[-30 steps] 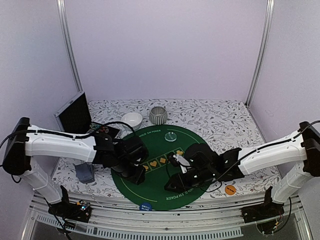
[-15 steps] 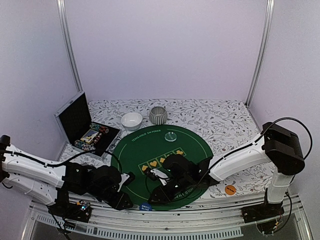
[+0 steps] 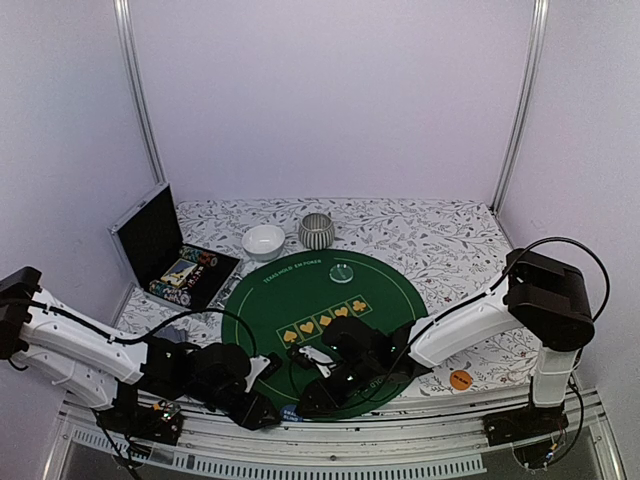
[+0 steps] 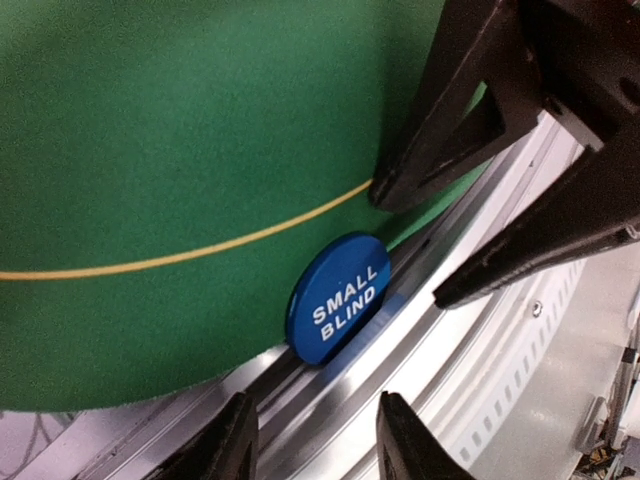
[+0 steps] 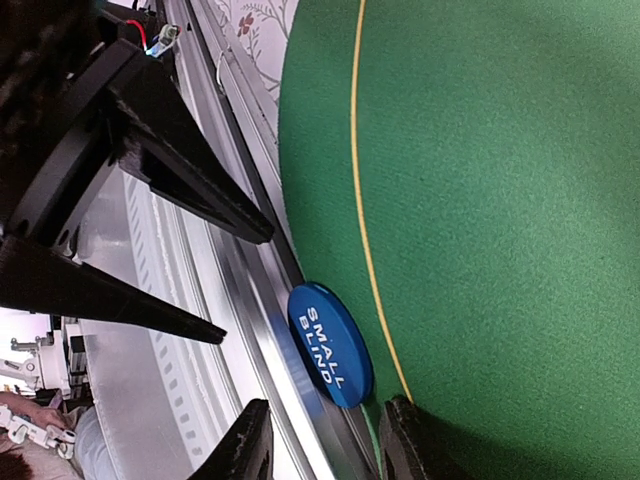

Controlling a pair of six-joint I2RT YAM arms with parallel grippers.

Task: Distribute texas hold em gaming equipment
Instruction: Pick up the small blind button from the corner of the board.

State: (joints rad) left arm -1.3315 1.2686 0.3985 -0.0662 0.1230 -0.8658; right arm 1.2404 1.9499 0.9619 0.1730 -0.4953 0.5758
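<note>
The blue button disc (image 4: 337,298), marked SMALL BLIND, lies at the near edge of the green mat (image 4: 180,150), half on the metal rail. It also shows in the right wrist view (image 5: 330,343) and, partly hidden, in the top view (image 3: 291,412). My left gripper (image 4: 318,440) is open and empty, just short of the disc (image 3: 266,409). My right gripper (image 5: 325,440) is open and empty, facing the disc from the other side (image 3: 306,399). An orange disc (image 3: 460,380) lies right of the mat. A pale green disc (image 3: 342,272) lies on the mat's far part.
An open black case (image 3: 180,265) with striped chips stands at the far left. A white bowl (image 3: 264,240) and a striped grey bowl (image 3: 317,231) stand behind the mat. The metal rail (image 4: 470,380) runs along the table's near edge. The two grippers' fingers are close together.
My left arm has swung from the mat's left side down to the near edge. My right gripper has moved left and nearer. Both now point at the blue disc.
</note>
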